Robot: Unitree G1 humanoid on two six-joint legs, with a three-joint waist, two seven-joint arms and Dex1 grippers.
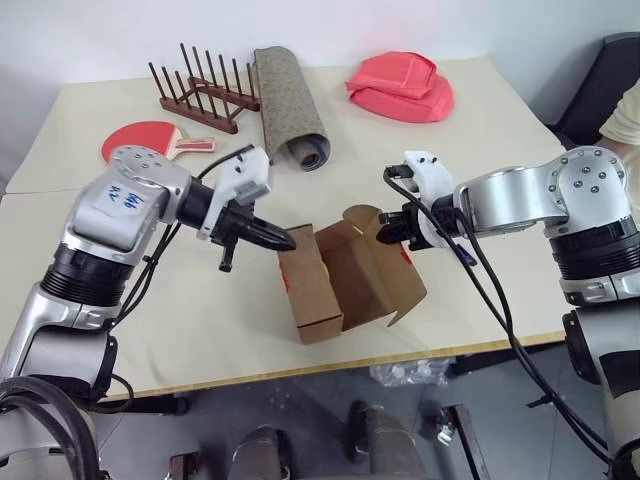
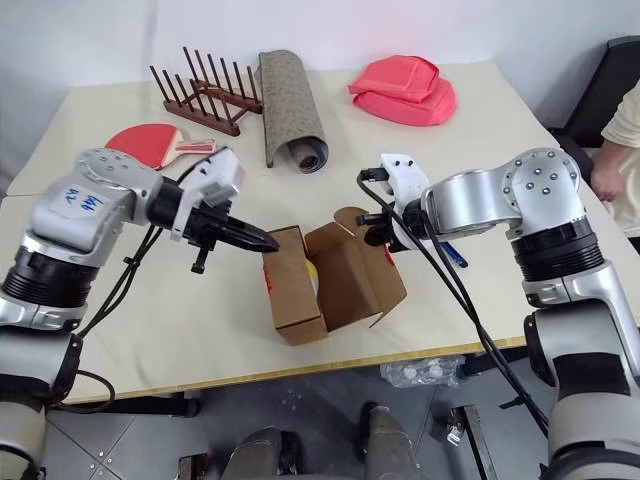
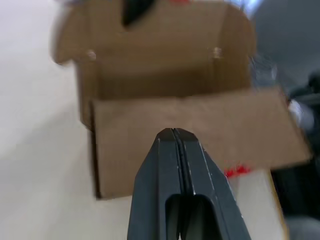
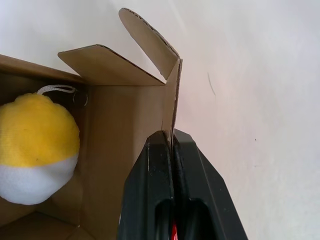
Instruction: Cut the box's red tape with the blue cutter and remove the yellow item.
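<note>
Box (image 1: 335, 285) open; right fingers (image 4: 172, 150) pinch flap; yellow item (image 4: 35, 147) inside.

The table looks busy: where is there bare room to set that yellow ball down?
Bare table lies near its front edge, left of the box, and between box and pink hat. Crowded: the far left, with paddle, wooden rack and rolled mat.

On the surface (image 1: 520, 150): 1 brown box (image 1: 340, 285) with 1 yellow item (image 4: 37, 147) inside, 1 blue cutter (image 2: 450, 253), 1 red paddle (image 1: 150, 142), 1 wooden rack (image 1: 205, 92), 1 rolled mat (image 1: 290, 105) and 1 red cloth hat (image 1: 402, 86). 2 pincers: left pincer (image 1: 285, 240), right pincer (image 1: 385, 228).
</note>
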